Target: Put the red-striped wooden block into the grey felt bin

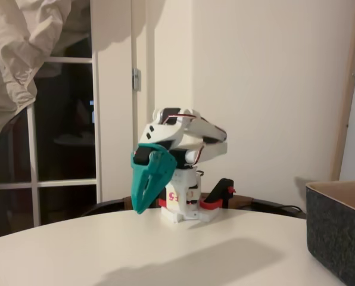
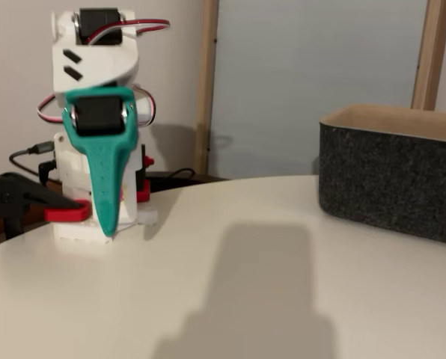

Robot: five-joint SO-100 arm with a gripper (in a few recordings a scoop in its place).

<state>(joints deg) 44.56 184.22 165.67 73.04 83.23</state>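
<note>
The white arm is folded over its base at the back of the table. Its teal gripper (image 1: pixel 139 207) slants forward and down, well above the tabletop, and in a fixed view the teal gripper (image 2: pixel 107 227) shows its broad side in front of the base. The jaws lie together with nothing between them. The grey felt bin (image 1: pixel 338 238) stands at the right edge, well apart from the arm; the same grey felt bin (image 2: pixel 391 179) shows its tan inner wall at the rim. The red-striped wooden block is out of view.
The round white table (image 1: pixel 76 250) stretches bare between arm and bin, with a broad soft shadow (image 2: pixel 260 299) across its middle. A black and red clamp (image 2: pixel 28 203) holds the arm's base to the table's far edge. Behind are a wall, a window and a door frame.
</note>
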